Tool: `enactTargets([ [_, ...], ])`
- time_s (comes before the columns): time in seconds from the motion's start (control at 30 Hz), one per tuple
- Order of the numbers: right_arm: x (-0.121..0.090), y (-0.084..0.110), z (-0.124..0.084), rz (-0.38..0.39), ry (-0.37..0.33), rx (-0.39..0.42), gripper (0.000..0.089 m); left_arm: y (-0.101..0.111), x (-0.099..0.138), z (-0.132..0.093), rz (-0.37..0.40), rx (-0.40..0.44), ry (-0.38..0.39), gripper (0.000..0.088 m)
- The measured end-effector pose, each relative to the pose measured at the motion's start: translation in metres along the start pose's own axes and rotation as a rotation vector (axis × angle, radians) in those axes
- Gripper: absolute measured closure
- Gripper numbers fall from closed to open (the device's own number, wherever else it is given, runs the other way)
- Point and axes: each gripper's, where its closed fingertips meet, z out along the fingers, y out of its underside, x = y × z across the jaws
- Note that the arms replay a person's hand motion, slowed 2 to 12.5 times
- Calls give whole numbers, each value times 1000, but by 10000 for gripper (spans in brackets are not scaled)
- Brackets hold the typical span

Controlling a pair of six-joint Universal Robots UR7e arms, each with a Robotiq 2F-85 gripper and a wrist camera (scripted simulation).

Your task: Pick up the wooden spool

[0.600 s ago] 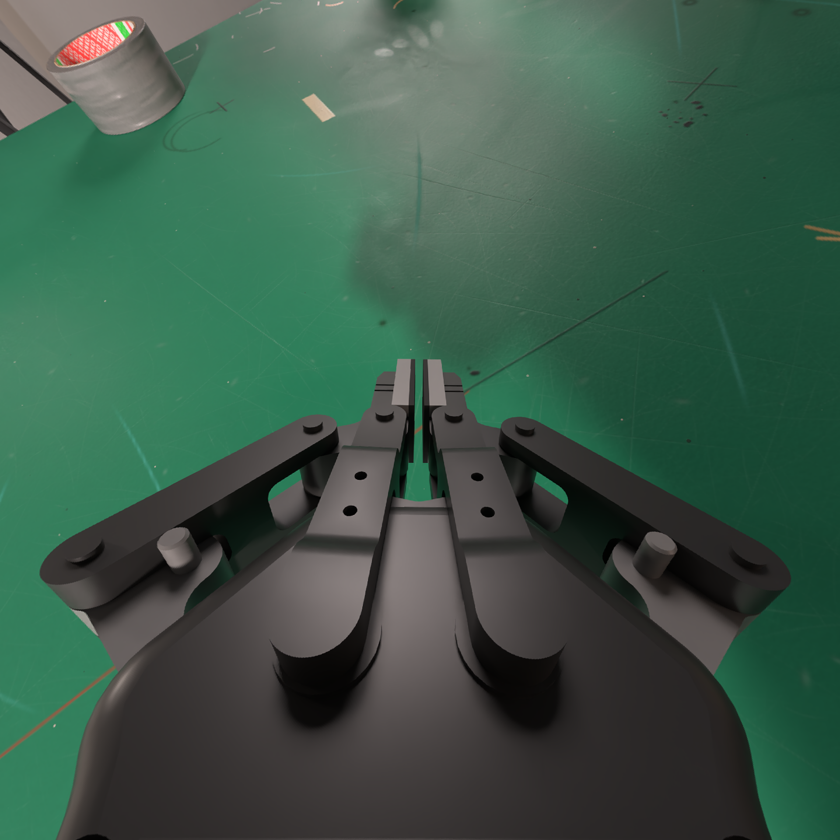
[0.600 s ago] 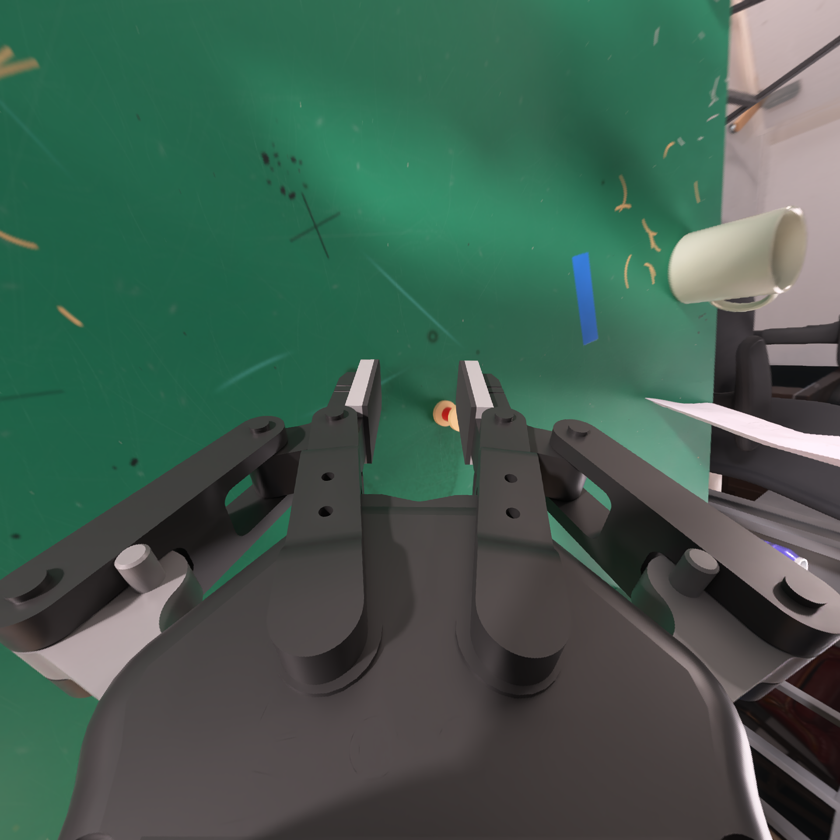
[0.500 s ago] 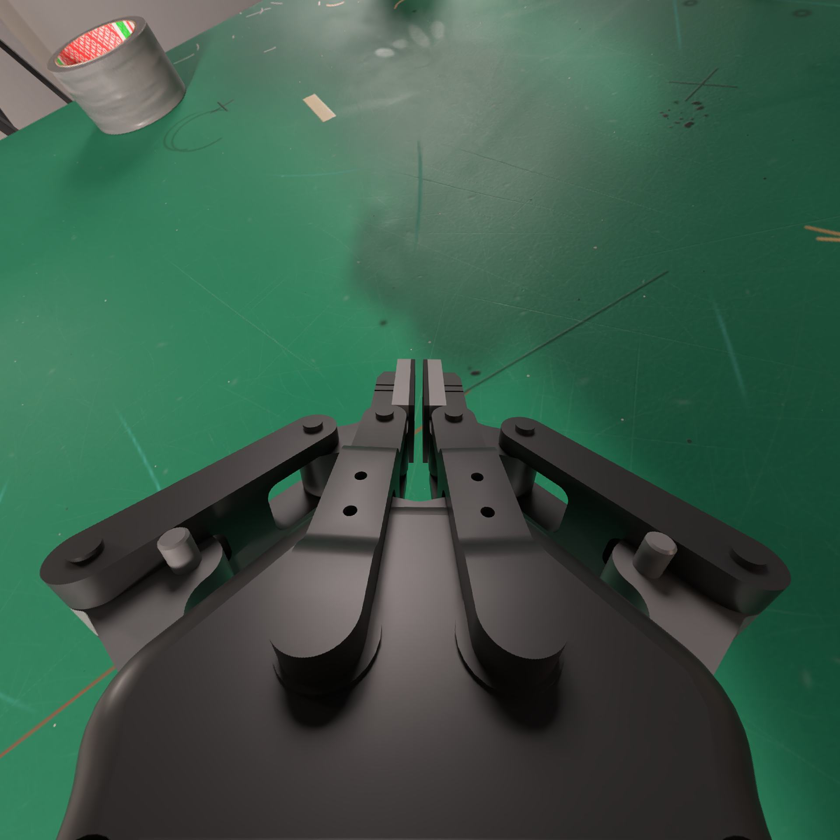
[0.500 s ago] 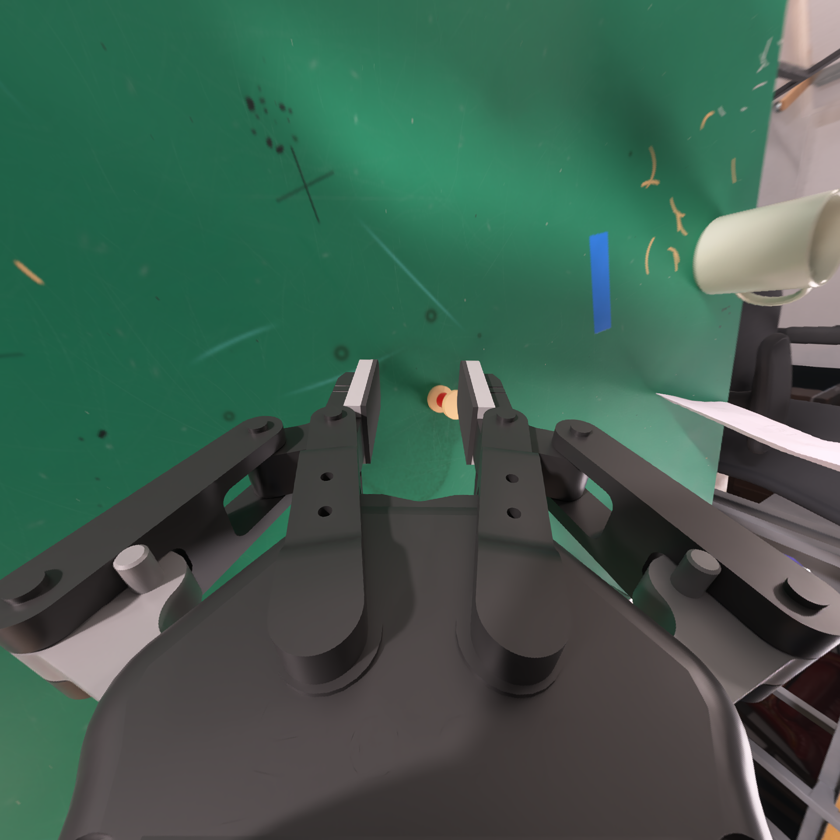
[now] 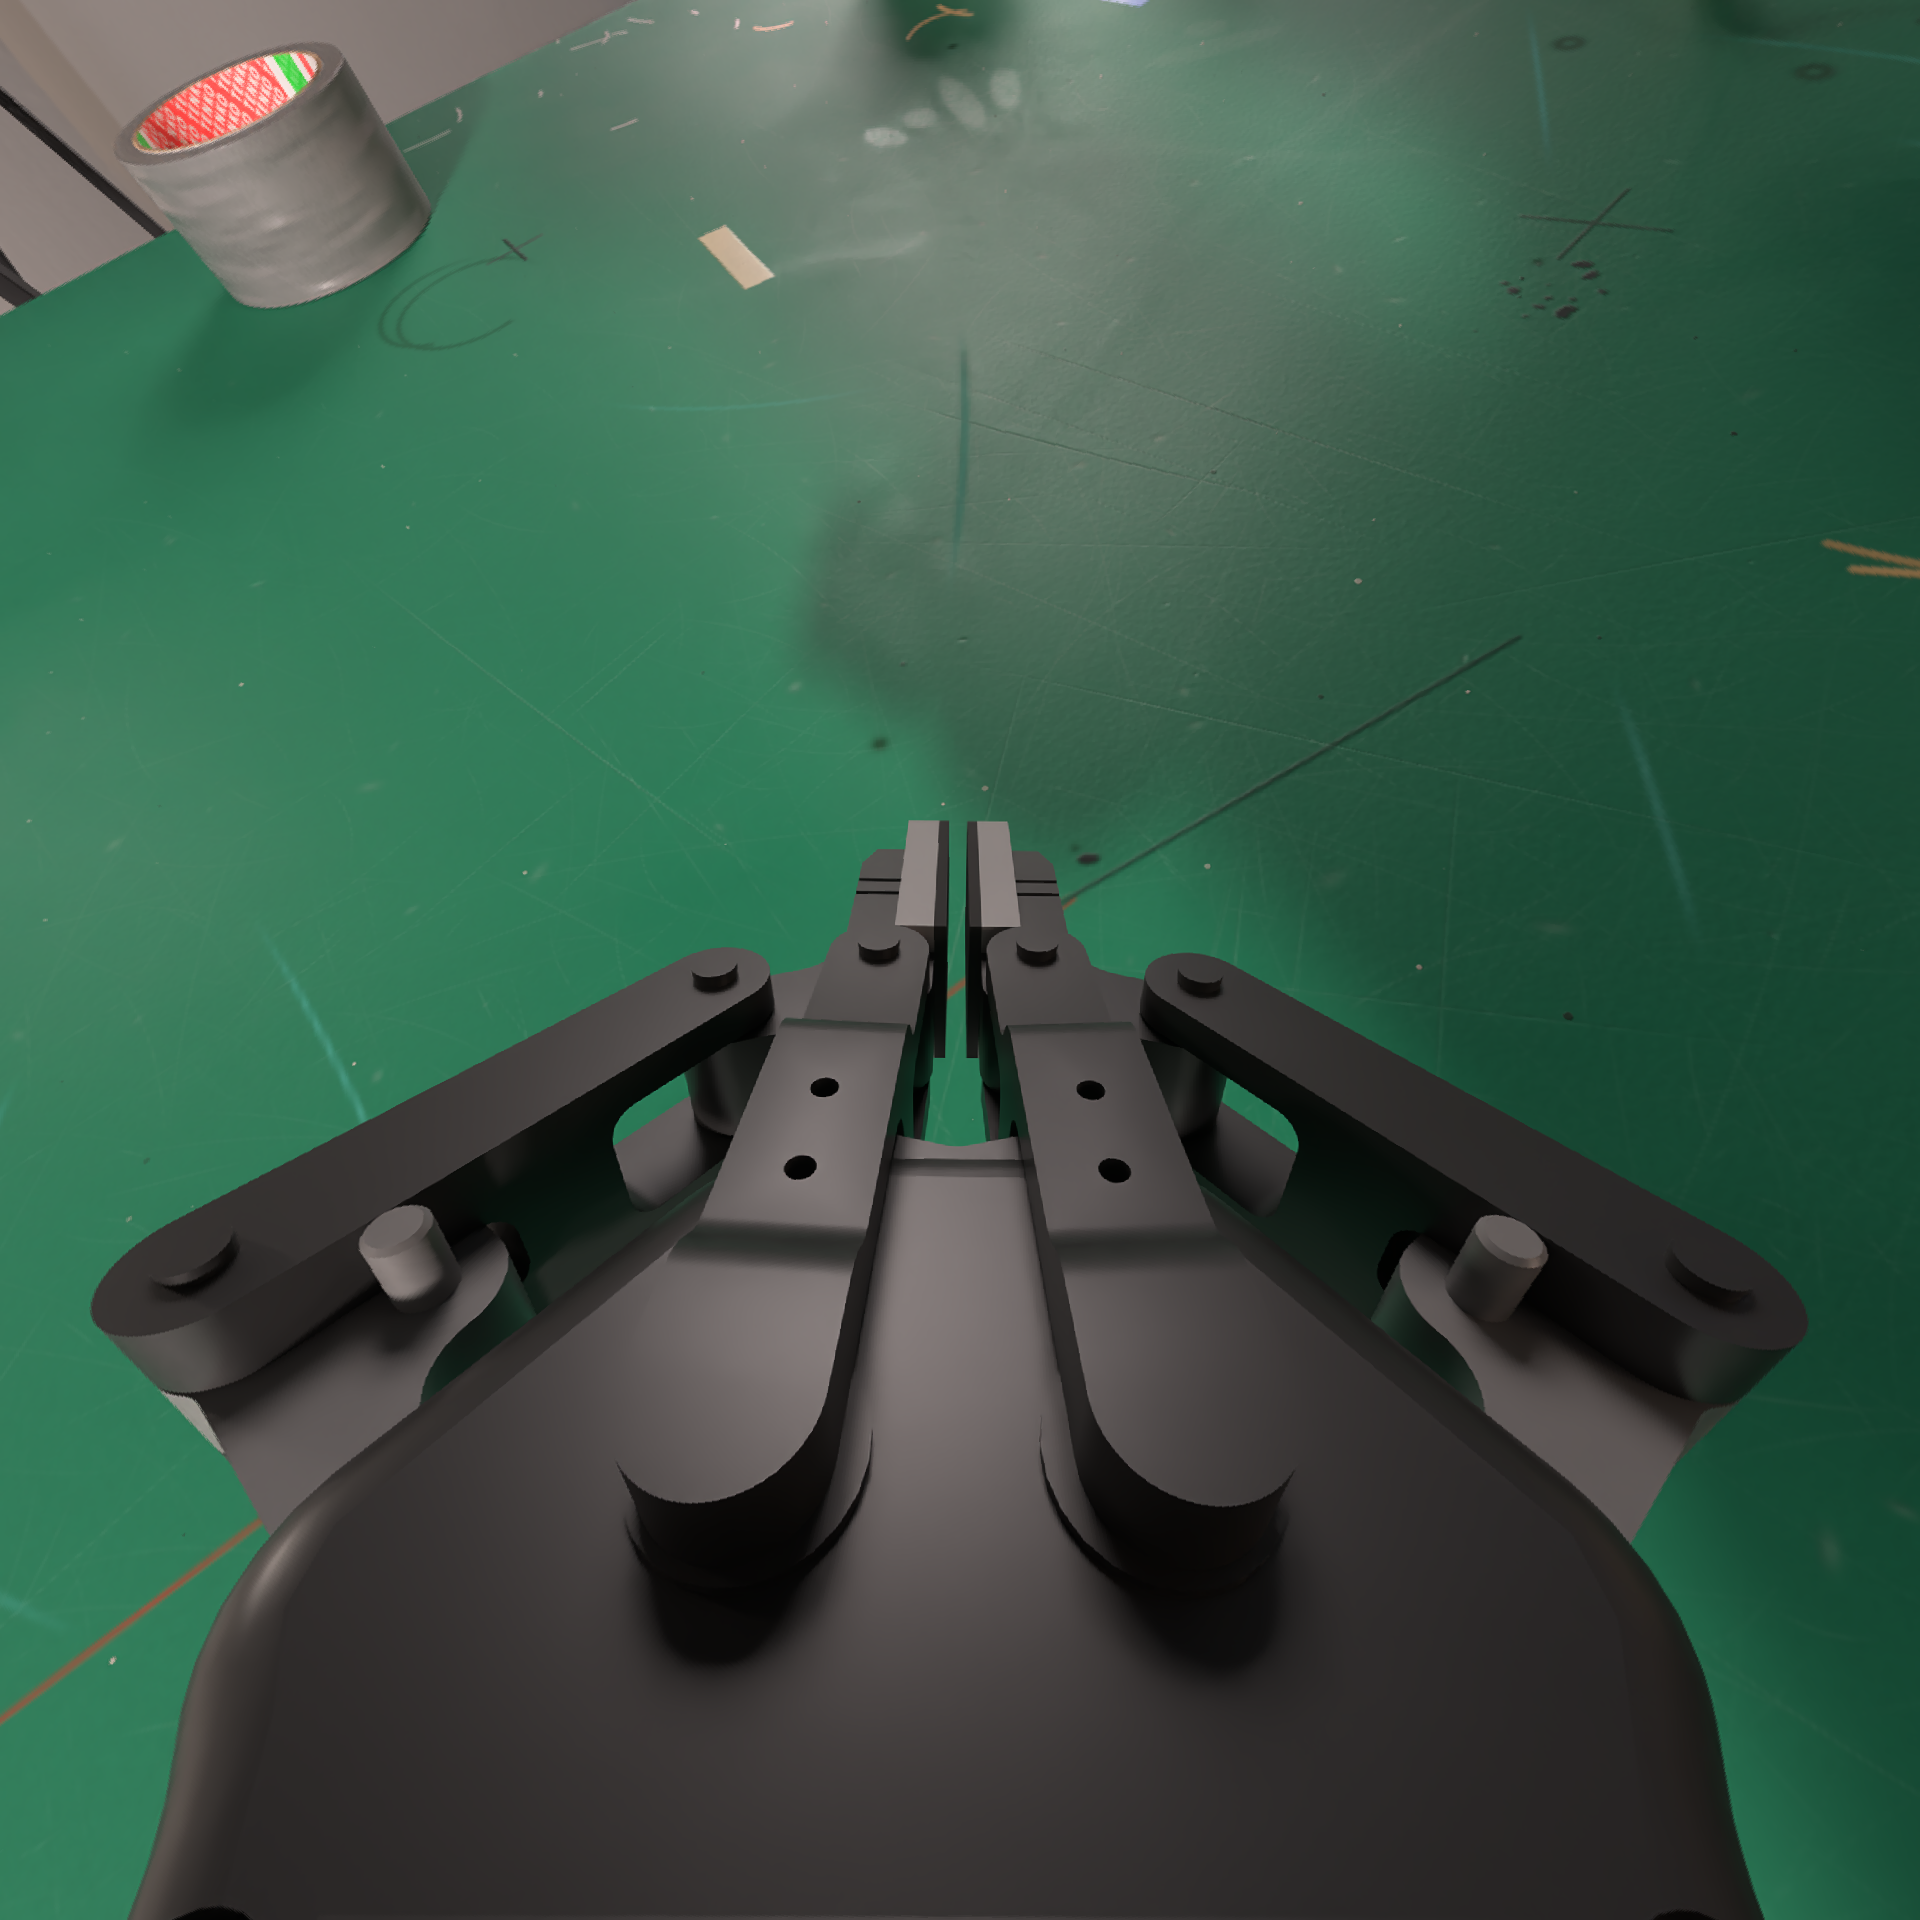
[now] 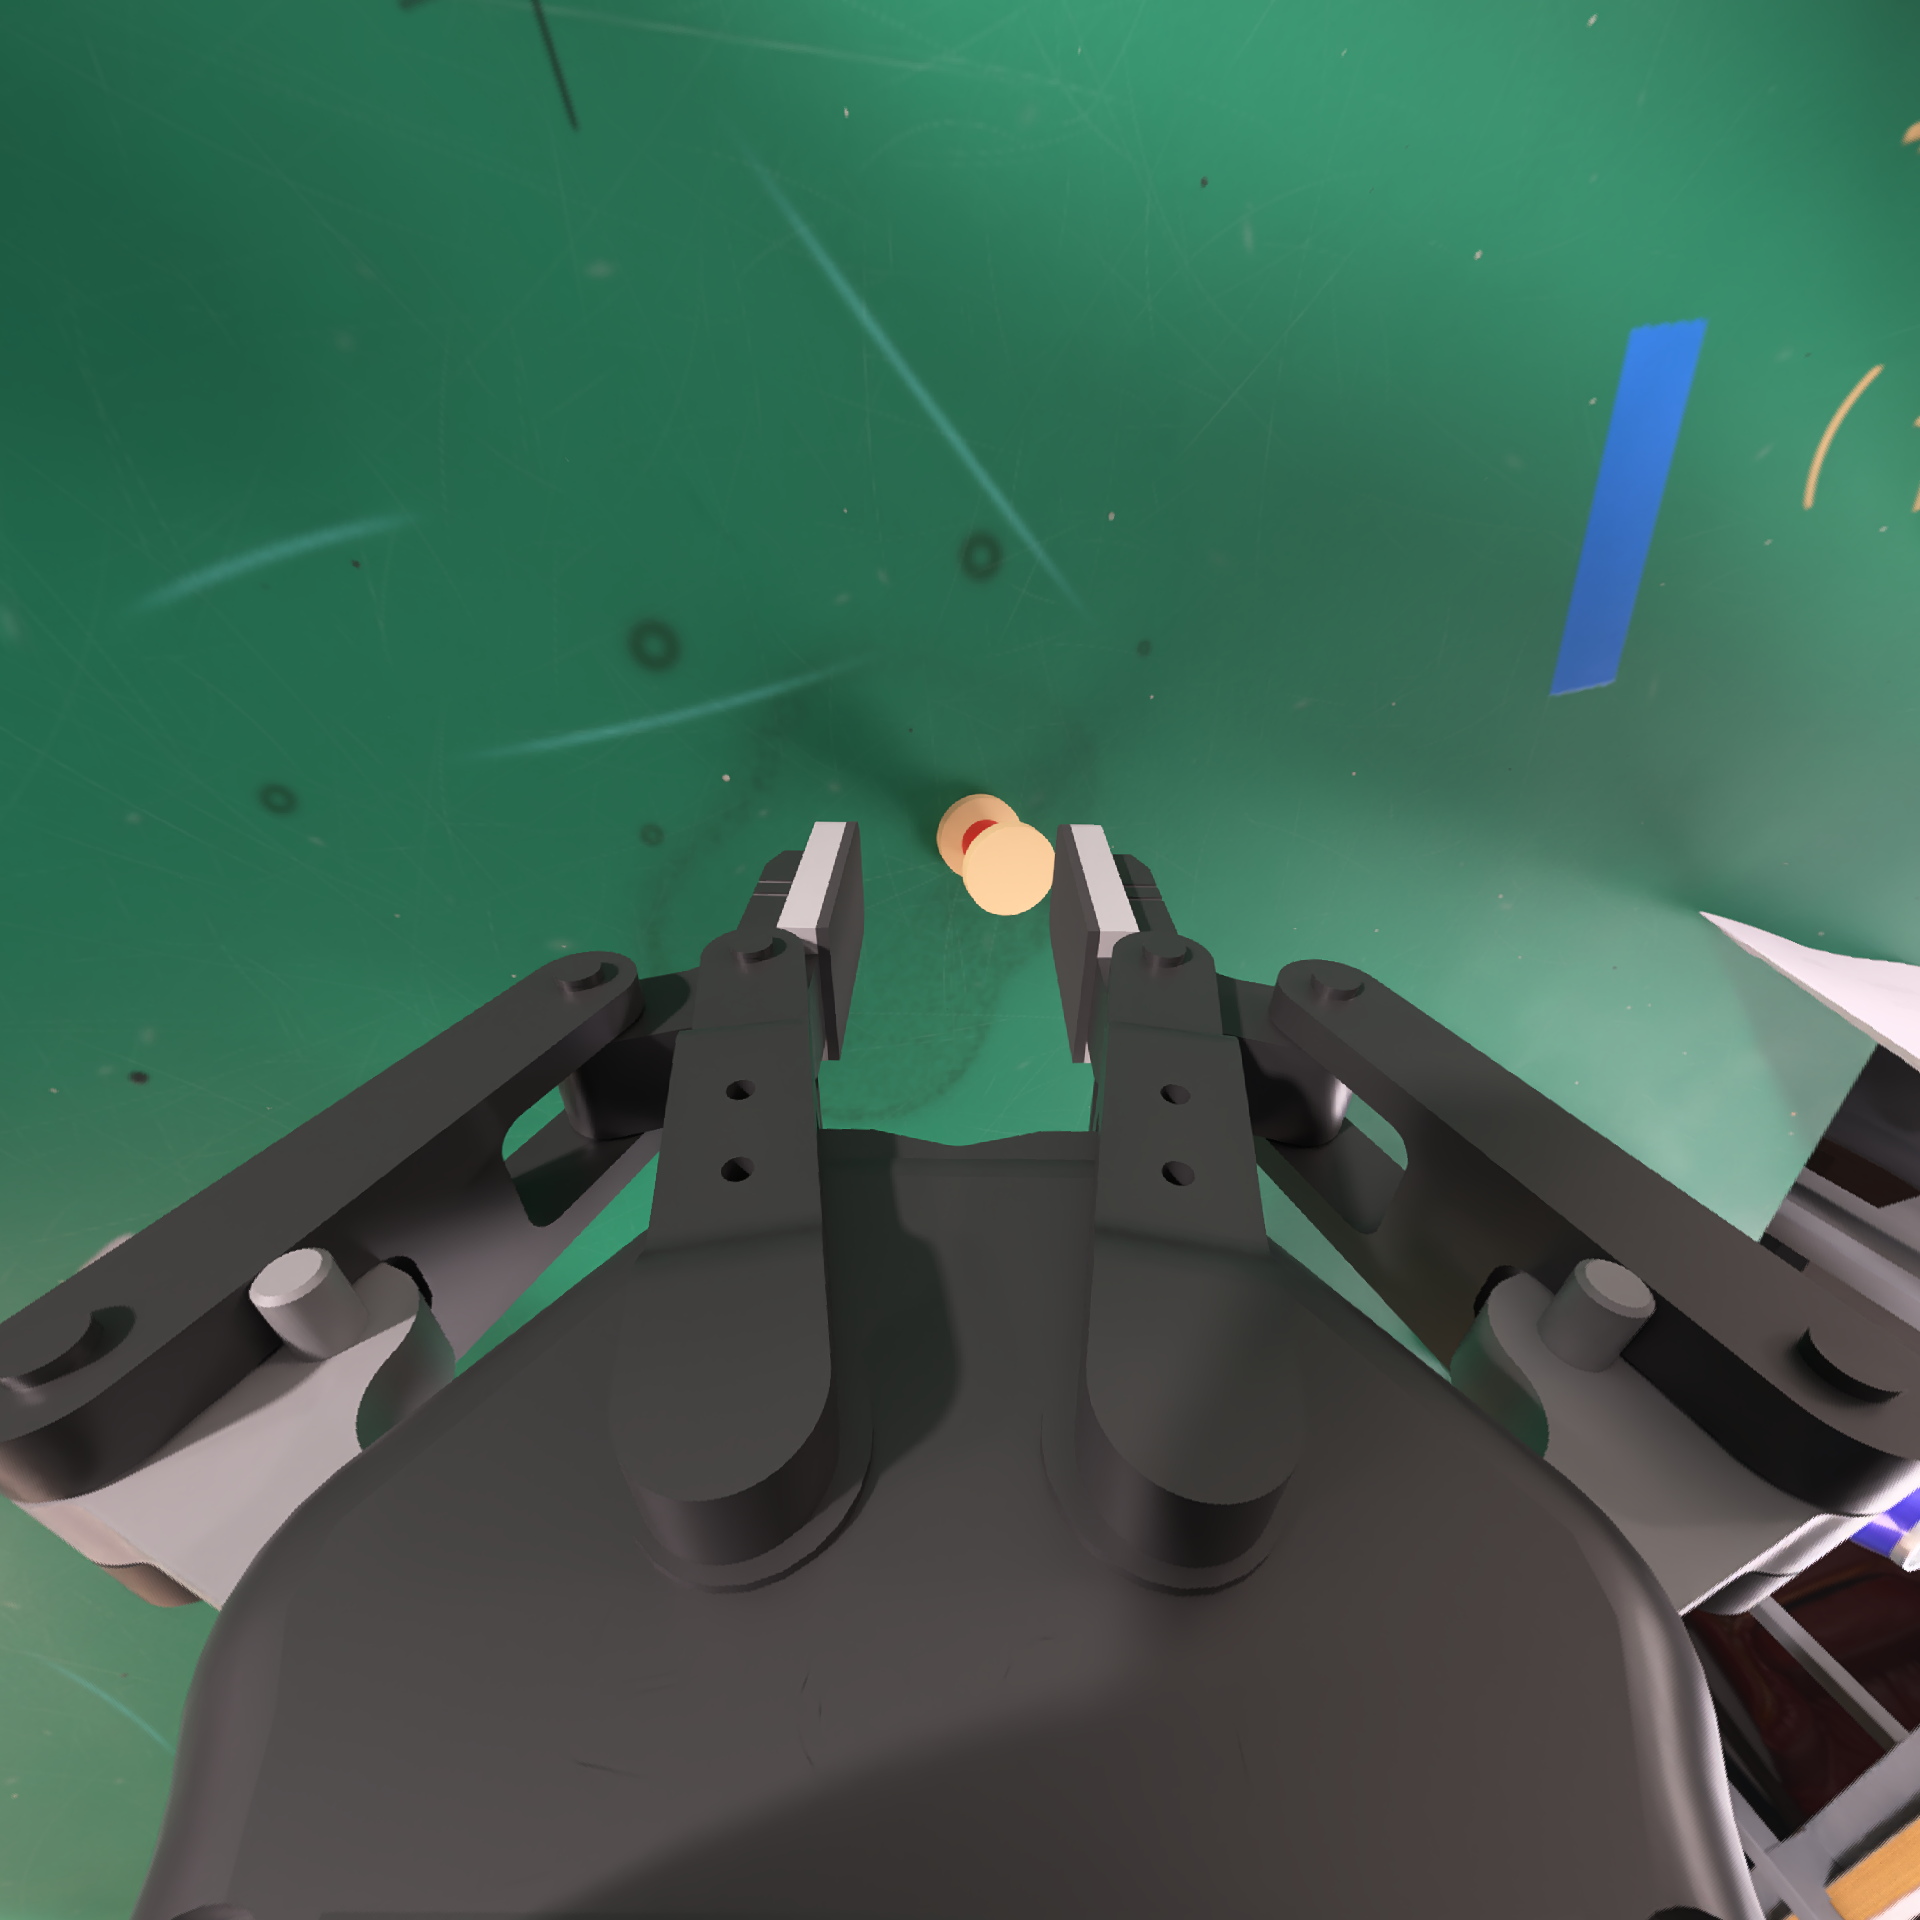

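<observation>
The wooden spool is small, pale wood with a red core. It stands on the green mat in the right wrist view, seen from above and tilted. My right gripper is open above it, and the spool shows between the two fingertips, closer to the right pad. Neither pad touches it. My left gripper is shut and empty over bare green mat; the spool does not show in the left wrist view.
A grey roll of tape stands at the mat's far left corner in the left wrist view. A blue tape strip lies right of the spool. A white sheet overhangs the mat's right edge, with shelving beyond.
The right gripper has come down closer to the mat and the spool now sits between its fingertips; the mug has left the view. The left gripper has moved only slightly.
</observation>
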Motion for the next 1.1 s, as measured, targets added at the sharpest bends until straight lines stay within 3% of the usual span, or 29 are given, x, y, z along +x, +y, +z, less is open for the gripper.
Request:
enactTargets([
  [0.47, 7, 11, 28, -16, -82, -62, 563, 0, -1, 0, -19, -1, 12, 852],
  [1.1, 12, 27, 49, -30, -103, -152, 569, 1, 0, 1, -14, -6, 15, 851],
])
